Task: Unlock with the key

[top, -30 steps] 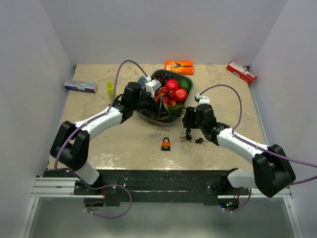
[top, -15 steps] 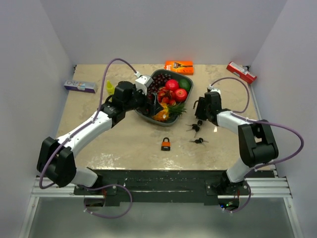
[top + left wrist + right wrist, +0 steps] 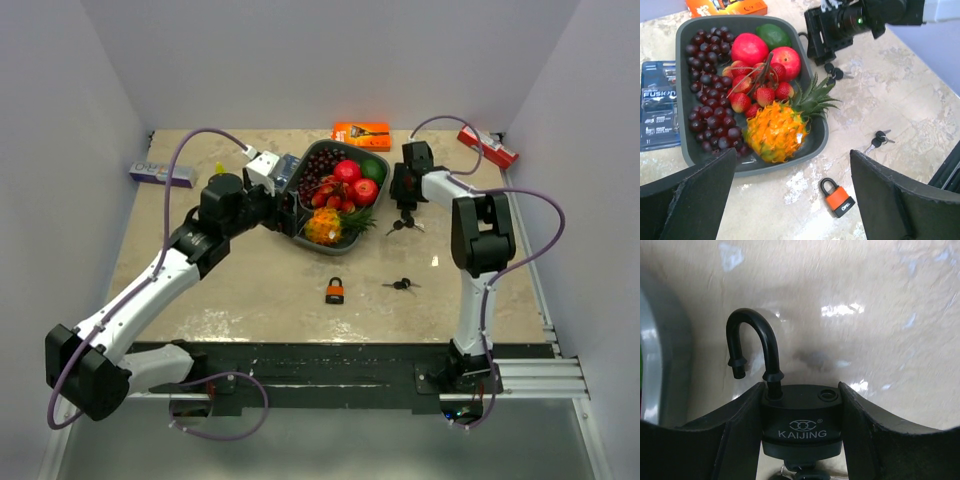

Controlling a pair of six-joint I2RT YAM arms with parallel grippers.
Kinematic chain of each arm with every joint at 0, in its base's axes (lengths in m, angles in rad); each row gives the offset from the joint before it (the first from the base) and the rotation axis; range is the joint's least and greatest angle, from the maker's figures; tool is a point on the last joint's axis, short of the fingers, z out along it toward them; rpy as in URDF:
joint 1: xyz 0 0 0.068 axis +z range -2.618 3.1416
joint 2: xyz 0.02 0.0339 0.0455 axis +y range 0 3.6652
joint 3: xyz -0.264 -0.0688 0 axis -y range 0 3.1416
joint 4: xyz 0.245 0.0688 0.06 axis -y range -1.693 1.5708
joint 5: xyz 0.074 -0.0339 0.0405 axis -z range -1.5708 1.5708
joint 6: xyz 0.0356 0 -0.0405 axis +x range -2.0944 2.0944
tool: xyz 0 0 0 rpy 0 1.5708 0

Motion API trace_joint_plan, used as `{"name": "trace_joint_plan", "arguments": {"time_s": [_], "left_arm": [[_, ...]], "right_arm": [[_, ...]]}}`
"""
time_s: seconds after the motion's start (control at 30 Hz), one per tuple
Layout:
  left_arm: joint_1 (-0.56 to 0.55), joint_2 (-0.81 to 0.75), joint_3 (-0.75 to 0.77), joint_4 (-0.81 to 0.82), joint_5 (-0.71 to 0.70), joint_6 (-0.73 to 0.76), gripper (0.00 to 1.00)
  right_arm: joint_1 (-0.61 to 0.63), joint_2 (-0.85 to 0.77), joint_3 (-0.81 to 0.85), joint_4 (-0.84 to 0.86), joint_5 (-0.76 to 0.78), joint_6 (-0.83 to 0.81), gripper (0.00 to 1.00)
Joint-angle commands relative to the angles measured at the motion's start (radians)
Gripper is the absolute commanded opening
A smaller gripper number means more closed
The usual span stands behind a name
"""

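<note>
My right gripper [image 3: 801, 396] is shut on a black KAIJING padlock [image 3: 802, 427] whose shackle [image 3: 751, 342] stands open. A key sits in its underside. In the top view this gripper [image 3: 403, 188] is to the right of the fruit tray, with a key bunch [image 3: 403, 223] hanging below it. An orange padlock [image 3: 335, 291] lies shut on the table, with a second key bunch [image 3: 401, 284] to its right. Both show in the left wrist view: the orange padlock [image 3: 839, 198] and the keys [image 3: 879, 140]. My left gripper [image 3: 792, 175] is open and empty above the tray's left edge.
A grey tray [image 3: 290, 232] holds grapes, apples, strawberries and a pineapple-like fruit. A blue razor pack [image 3: 657, 117] lies beside it. An orange box [image 3: 361, 134], a red box [image 3: 487, 146] and a blue-white box [image 3: 158, 174] lie along the back.
My right arm has swung from the table's middle to the back right, carrying the black padlock and its keys. My left arm has drawn back to the left of the tray.
</note>
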Motion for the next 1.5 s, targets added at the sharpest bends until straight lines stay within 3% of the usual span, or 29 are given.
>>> {"name": "trace_joint_plan", "arguments": {"time_s": [0.0, 0.17, 0.4, 0.8, 1.03, 1.23, 1.47], "left_arm": [[-0.004, -0.027, -0.026, -0.010, -0.034, 0.033, 0.99], [-0.004, -0.024, -0.029, -0.012, -0.020, 0.030, 0.99], [-0.004, -0.004, -0.029, -0.013, -0.022, 0.030, 0.99], [-0.004, -0.009, -0.031, -0.009, -0.005, 0.036, 0.99], [-0.004, -0.041, -0.043, -0.010, -0.029, 0.042, 0.99], [-0.004, -0.079, -0.069, -0.001, -0.077, 0.037, 0.99], [-0.004, -0.110, -0.106, -0.025, -0.131, 0.034, 0.99]], "right_arm": [[-0.057, 0.051, 0.140, -0.118, 0.032, -0.073, 0.00], [-0.089, 0.100, 0.186, -0.161, 0.094, -0.136, 0.09], [-0.094, 0.122, 0.182, -0.156, 0.129, -0.185, 0.38], [-0.097, 0.083, 0.152, -0.132, 0.128, -0.189, 0.76], [-0.097, -0.025, 0.082, -0.107, 0.102, -0.154, 0.84], [-0.063, -0.334, -0.164, -0.030, 0.075, -0.076, 0.86], [0.193, -0.604, -0.407, -0.125, 0.085, 0.042, 0.85]]}}
